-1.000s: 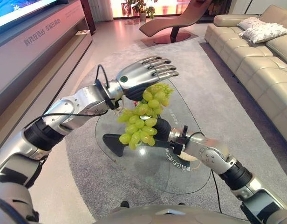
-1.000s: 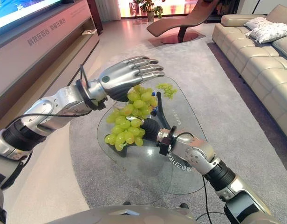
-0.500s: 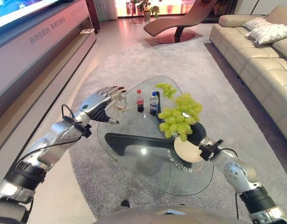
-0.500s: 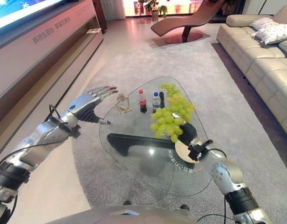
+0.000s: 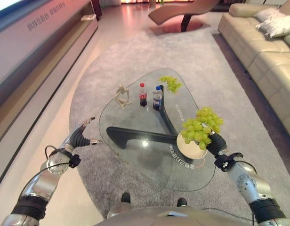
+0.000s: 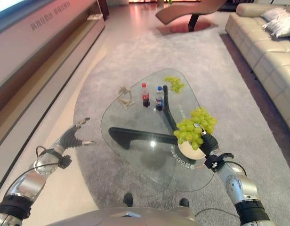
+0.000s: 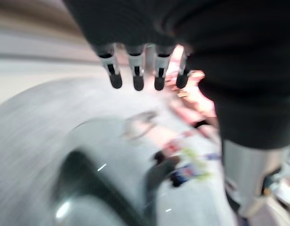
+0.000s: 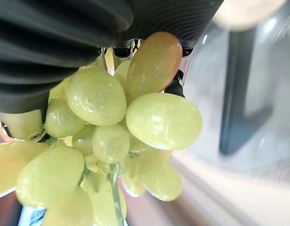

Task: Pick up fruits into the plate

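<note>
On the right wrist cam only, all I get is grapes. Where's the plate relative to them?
Observer: The head camera shows the cream plate on the glass table, near its right edge. The grape bunch held in the right hand overlaps the plate's far side. I cannot tell whether they touch.
Operator: Any fruit left on the table?
Observer: Yes, a second bunch lies at the table's far end, beyond the small bottles.
Operator: Left hand in the way?
Observer: No. The left hand is off the table's left edge, fingers open, holding nothing.
</note>
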